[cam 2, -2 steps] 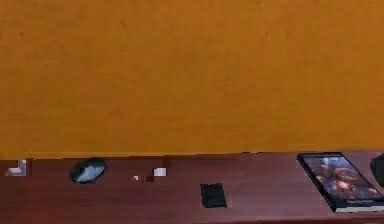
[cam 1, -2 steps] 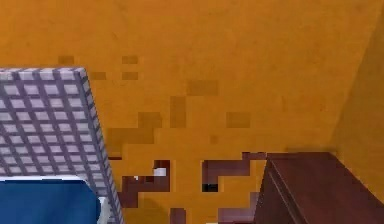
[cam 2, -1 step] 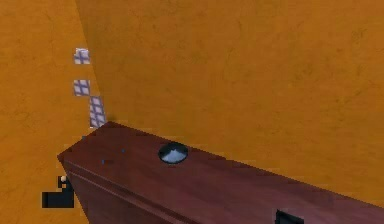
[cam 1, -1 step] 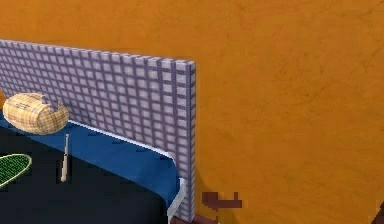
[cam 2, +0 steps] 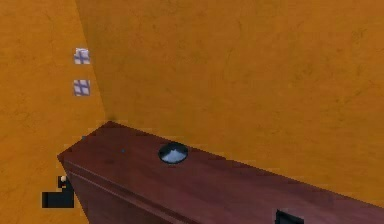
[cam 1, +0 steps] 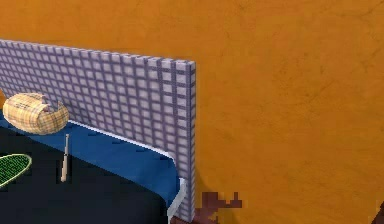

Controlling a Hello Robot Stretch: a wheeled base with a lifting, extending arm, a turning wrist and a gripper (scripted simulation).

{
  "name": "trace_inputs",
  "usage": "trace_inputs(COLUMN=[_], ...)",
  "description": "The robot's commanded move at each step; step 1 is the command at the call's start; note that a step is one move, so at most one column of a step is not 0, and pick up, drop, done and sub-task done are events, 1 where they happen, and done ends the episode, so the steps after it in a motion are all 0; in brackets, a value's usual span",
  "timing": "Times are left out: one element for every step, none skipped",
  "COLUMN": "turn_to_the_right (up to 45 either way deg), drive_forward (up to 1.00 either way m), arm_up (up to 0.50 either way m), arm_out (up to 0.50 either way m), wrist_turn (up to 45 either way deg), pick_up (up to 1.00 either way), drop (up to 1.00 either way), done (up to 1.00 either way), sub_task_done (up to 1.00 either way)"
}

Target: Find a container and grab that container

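I count one bed (cam 1: 118, 162), one checked headboard (cam 1: 110, 85), one tan pillow (cam 1: 35, 112), one thin bat-like stick (cam 1: 66, 157) and one green racket-like thing (cam 1: 10, 168). There is one dark wooden worktop (cam 2: 125, 165), one round dark bowl-like thing (cam 2: 173, 153), two small pale wall squares (cam 2: 81, 56) and two small black shapes (cam 2: 58, 198) I cannot name.

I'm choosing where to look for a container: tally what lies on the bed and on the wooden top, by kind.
Pillow, on the bed: 1
Bat-like stick, on the bed: 1
Green racket, on the bed: 1
Round dark bowl-like thing, on the wooden top: 1
Small dark thing, too small to name, on the wooden top: 1
Total: 5
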Motion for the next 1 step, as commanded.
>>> trace_inputs(turn_to_the_right=[0.0], drive_forward=[0.0], arm_up=[0.3], arm_out=[0.0], wrist_turn=[0.0], pick_up=[0.0], drop=[0.0], done=[0.0], sub_task_done=[0.0])
